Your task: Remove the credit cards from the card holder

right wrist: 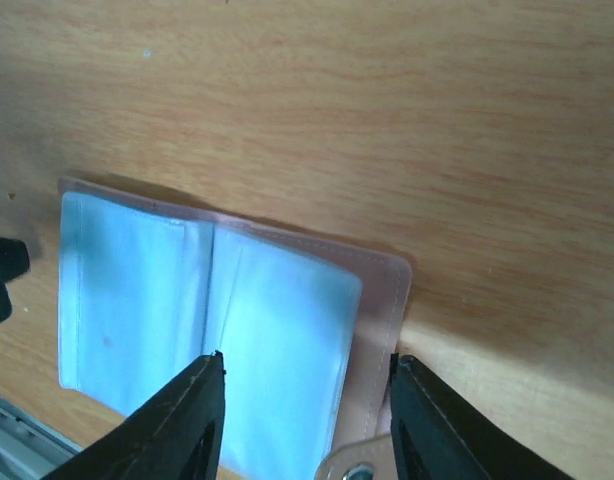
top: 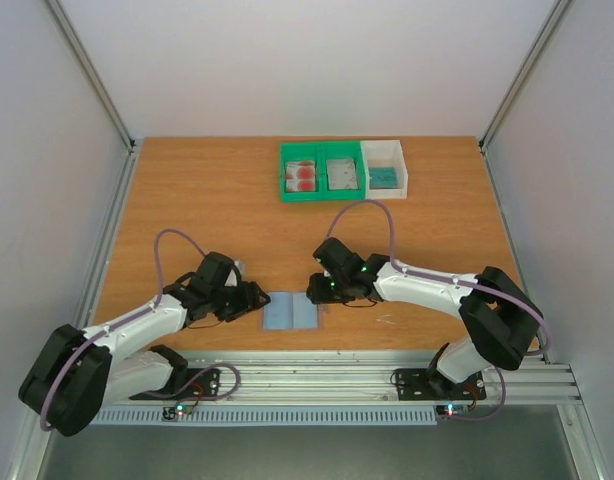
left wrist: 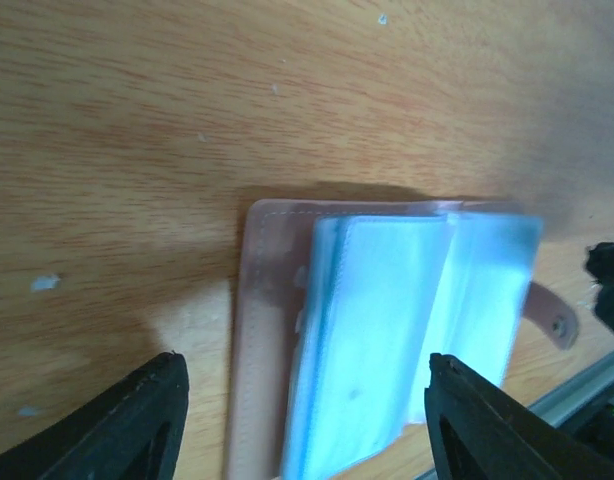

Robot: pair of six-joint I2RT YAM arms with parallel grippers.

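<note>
The card holder (top: 290,312) lies open near the table's front edge, blue-grey panels up, pink cover under them. No card shows in it. My left gripper (top: 255,298) is open and empty at its left edge; the left wrist view shows the holder (left wrist: 377,300) between the spread fingers (left wrist: 157,410). My right gripper (top: 319,291) is open and empty over its right panel (right wrist: 277,320), whose snap tab shows by the fingers (right wrist: 427,420). The white-and-red card (top: 301,176) and grey-silver card (top: 343,174) lie in the green tray; the teal card (top: 385,178) lies in the white tray.
The green tray (top: 321,197) and the white tray (top: 402,165) stand side by side at the table's back middle. An aluminium rail (top: 317,375) runs along the front edge under the arm bases. White walls enclose the table on three sides.
</note>
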